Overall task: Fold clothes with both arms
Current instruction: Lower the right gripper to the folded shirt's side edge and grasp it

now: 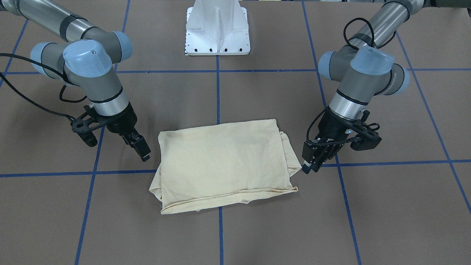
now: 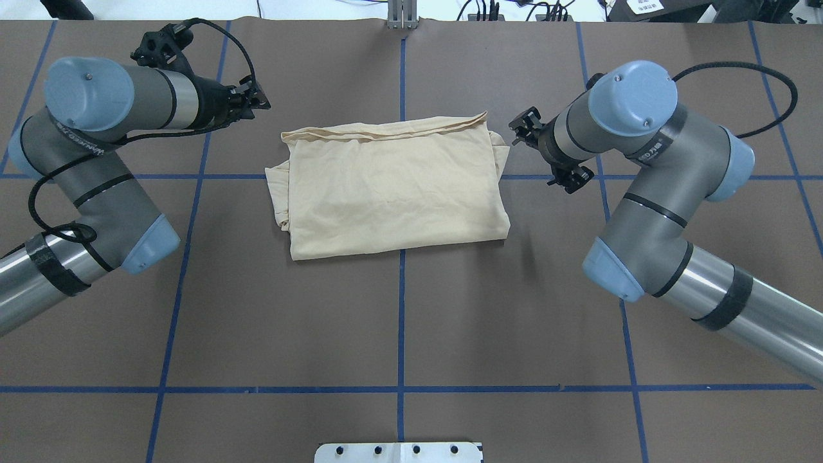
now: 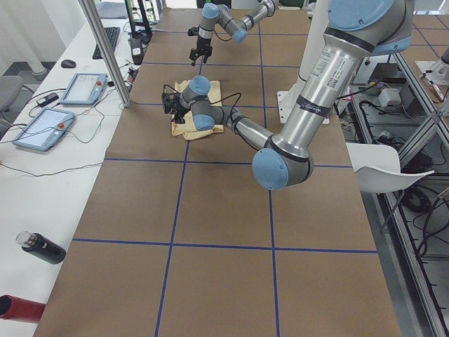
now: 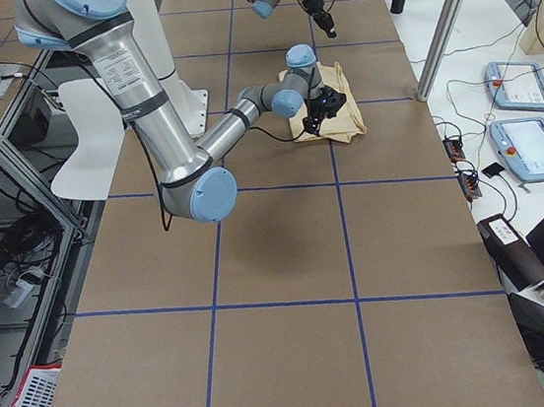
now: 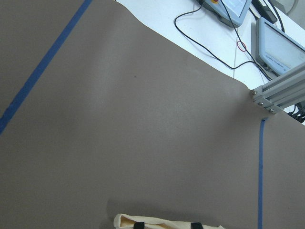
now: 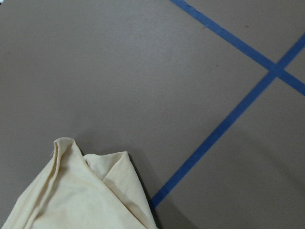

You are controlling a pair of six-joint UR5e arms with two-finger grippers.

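1. Overhead exterior view, far left: the left arm (image 2: 96, 193) bends in over the brown table (image 2: 289, 321). The left gripper (image 2: 256, 103) hangs just off the far-left corner of the T-shirt (image 2: 392, 186).
2. The left wrist-mounted view shows two black fingertips (image 5: 138, 225) at its bottom edge. They are spread apart, with the cloth's folded edge lying below them. They do not touch the cloth.
3. Centre: the pale cream T-shirt lies folded into a rectangle, plain side up, between the two grippers. It sits across the middle blue tape line (image 2: 401, 321). Stacked layers show along its far edge and its left side.
4. Right: the right arm (image 2: 649, 193) reaches in, and the right gripper (image 2: 519, 123) sits near the shirt's far-right corner. In the exterior front-facing view a narrow strip of bare table separates its tip from the cloth. Its fingers are spread apart.
5. Exterior left view: on the white bench (image 3: 42, 175) beside the table lie a red bottle (image 3: 17, 309) and a black bottle (image 3: 42, 247). Their contents cannot be seen.
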